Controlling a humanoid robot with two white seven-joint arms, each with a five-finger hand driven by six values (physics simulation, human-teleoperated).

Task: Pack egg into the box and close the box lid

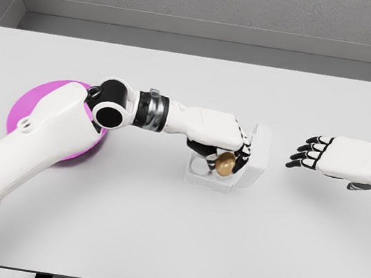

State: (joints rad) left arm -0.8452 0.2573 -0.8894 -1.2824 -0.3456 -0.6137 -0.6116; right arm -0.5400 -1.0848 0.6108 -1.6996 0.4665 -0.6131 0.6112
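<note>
Right now my left robot hand [229,152] reaches across the middle of the table [157,233], with its dark fingers [202,146] curled down around the brown egg [224,164]. The egg sits low in my grip, right over a right-hand cup of the small white box [218,175], and I cannot tell whether it already touches the cup. Its long axis looks close to upright, leaning slightly, though my fingers hide part of it. The box is about square, and its lid [259,150] stands raised at the right end, nearly upright, just beside my fingertips. Behind my left forearm a round pink plate [26,105] shows at the table's left side. My right robot hand [312,154] hovers over the table well to the right of the box, palm down, fingers spread loosely and pointing left toward the lid, holding nothing.
</note>
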